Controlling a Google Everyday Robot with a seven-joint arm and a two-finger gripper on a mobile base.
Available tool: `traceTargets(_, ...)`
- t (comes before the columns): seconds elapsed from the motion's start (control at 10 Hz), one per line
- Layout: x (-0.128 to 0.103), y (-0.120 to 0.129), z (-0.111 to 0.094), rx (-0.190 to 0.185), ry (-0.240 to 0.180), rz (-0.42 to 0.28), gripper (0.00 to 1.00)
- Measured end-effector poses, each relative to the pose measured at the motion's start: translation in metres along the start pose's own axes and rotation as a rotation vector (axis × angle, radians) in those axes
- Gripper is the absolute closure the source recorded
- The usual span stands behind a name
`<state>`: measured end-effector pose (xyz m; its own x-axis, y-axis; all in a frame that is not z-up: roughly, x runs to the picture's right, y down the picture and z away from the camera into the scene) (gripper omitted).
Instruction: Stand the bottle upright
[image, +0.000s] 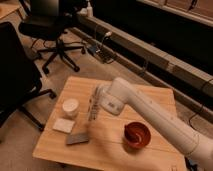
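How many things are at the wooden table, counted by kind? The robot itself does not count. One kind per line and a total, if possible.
bottle: 1, in the shut gripper, right of the cup
white cup: 1
red bowl: 1
flat pads: 2, the white pad and the grey pad
Total: 5

No legible txt, brands or nos. anywhere. Label on bottle (93, 107): pale pattern, unreadable. Closed gripper (97, 101) grips bottle above table (155, 100), approx. centre-left.
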<state>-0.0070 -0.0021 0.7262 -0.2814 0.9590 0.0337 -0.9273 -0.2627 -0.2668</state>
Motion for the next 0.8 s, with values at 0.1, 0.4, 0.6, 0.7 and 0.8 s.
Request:
traceTargets(0.1, -0.009, -0.003, -0.002, -0.008, -0.025, -0.002, 1.00)
traceTargets(0.4, -0.013, -0.001, -0.013, -0.078, -0.195, -0.109, 1.00)
traceTargets(0.6, 0.011, 0.002, -0.003, -0.107, -0.259, -0.196, 1.00)
traceTargets(0.7, 0.029, 0.002, 0.006, -0.113, -0.283, -0.240, 1.00)
traceTargets(0.8, 0.040, 0.000, 0.013, -0.114, -0.293, -0.259, 1.00)
